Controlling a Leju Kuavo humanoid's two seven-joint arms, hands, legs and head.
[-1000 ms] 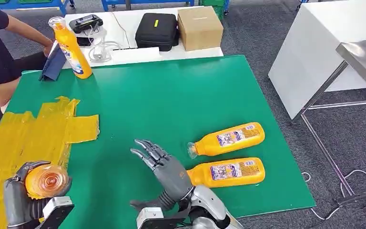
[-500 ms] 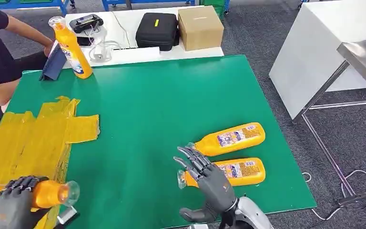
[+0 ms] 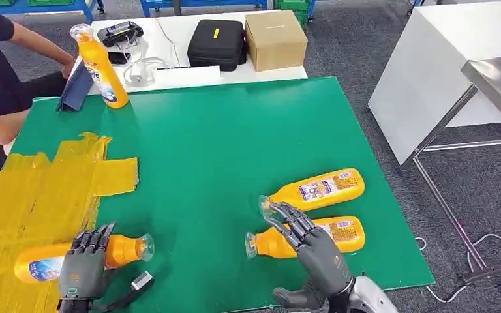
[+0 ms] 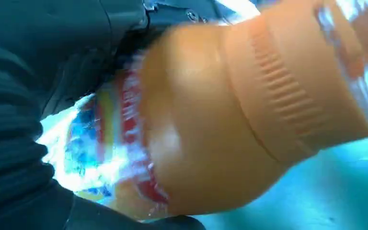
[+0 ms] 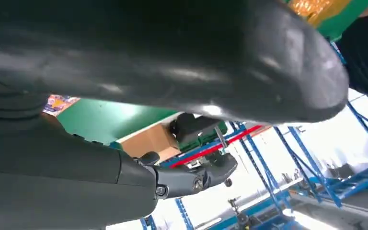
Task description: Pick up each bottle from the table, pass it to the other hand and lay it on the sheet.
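An orange bottle (image 3: 42, 264) (image 4: 249, 120) lies on its side at the near edge of the yellow sheet (image 3: 39, 189), its clear cap (image 3: 145, 246) out over the green table (image 3: 222, 137). My left hand (image 3: 81, 270) is letting go of it from above, with fingers opening over it. Two more orange bottles lie side by side at the near right, one nearer (image 3: 346, 233) and one farther (image 3: 316, 189). My right hand (image 3: 310, 244) hovers over the nearer one with fingers spread and nothing in them. A fourth bottle (image 3: 98, 65) stands upright at the far left corner.
A person (image 3: 0, 72) sits at the far left beside a blue tablet (image 3: 73, 85). Behind the green table stand a black case (image 3: 216, 42) and a cardboard box (image 3: 274, 38). A white table (image 3: 430, 65) and a metal bench are off to the right.
My left hand has turned the bottle from cap-up to lying flat and lowered it onto the sheet's edge. My right hand has moved right, over the nearer lying bottle.
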